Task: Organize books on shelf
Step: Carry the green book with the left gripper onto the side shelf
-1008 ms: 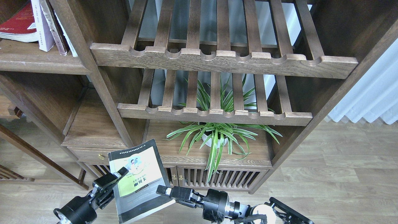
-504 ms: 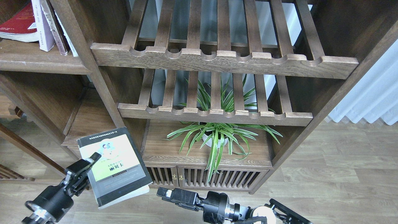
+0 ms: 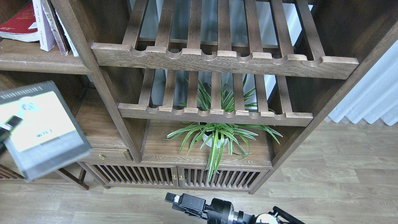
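Note:
The black-grey book with a yellow-green panel (image 3: 43, 127) is blurred at the far left, held up below the shelf. My left gripper (image 3: 7, 126) is at the left edge, shut on that book's left side; only one finger shows. The shelf (image 3: 40, 60) is the flat dark board at top left. A red book (image 3: 17, 26) lies on it and a white-lilac book (image 3: 43, 29) stands beside it, with thin books (image 3: 57, 31) leaning to its right. My right gripper (image 3: 174, 199) is low at the bottom centre, empty; its fingers cannot be told apart.
Two slatted racks with notched rails (image 3: 224, 60) fill the middle bay. A spider plant in a white pot (image 3: 214, 137) stands on a low cabinet (image 3: 174, 177). A bookcase post (image 3: 102, 84) separates the bays. A pale curtain (image 3: 373, 99) hangs at the right over a wood floor.
My left gripper has carried the black-grey book up and to the left, toward the left bay. My right gripper has let go of it and dropped lower.

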Tool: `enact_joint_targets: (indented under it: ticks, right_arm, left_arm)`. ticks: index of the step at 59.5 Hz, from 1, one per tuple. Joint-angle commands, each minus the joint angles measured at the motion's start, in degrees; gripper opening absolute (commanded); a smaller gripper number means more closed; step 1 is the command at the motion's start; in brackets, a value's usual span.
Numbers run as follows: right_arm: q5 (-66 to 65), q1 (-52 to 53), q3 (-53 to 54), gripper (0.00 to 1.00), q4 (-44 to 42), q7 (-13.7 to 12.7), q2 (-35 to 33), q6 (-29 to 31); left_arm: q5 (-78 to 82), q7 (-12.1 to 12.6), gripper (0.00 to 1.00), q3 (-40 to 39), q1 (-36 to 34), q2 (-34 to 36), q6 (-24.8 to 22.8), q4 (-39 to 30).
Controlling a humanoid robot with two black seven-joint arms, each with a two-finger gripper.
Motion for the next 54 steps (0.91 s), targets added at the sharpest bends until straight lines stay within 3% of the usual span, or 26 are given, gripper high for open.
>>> enact_joint_targets:
  ticks: [1,8,21,30,47,54]
  right_arm:
    - [-0.01,-0.21,-0.04,1.00,-0.10,0.00,0.00,-0.01]
    - [-0.01,-1.35,-0.04,1.00,-0.10,0.00,0.00,-0.01]
    - [-0.01,-2.14,-0.04,1.00,-0.10,0.00,0.00,-0.01]
    - [-0.01,-2.67,0.05,1.00,-0.10,0.00,0.00,-0.01]
    - [-0.01,-3.46,0.05,1.00,-0.10,0.00,0.00,-0.01]
    - [-0.01,-3.55,0.05,1.00,-0.10,0.00,0.00,-0.01]
  left_arm:
    - [0.50,1.25,0.05,-6.20,-0.10,2.81,0.01,0.10]
    - [4.88,5.28,0.05,-14.89,-1.50,3.52,0.01,0.37]
    - [11.13,7.31,0.04,-19.56,-8.53,3.52,0.01,1.16]
    - [17.89,10.65,0.03,-18.68,-18.98,3.52,0.01,4.76]
    - [31.60,14.08,0.03,-12.71,-39.98,2.99,0.01,12.40]
    - [35.91,14.43,0.03,-8.85,-46.66,2.82,0.01,15.30]
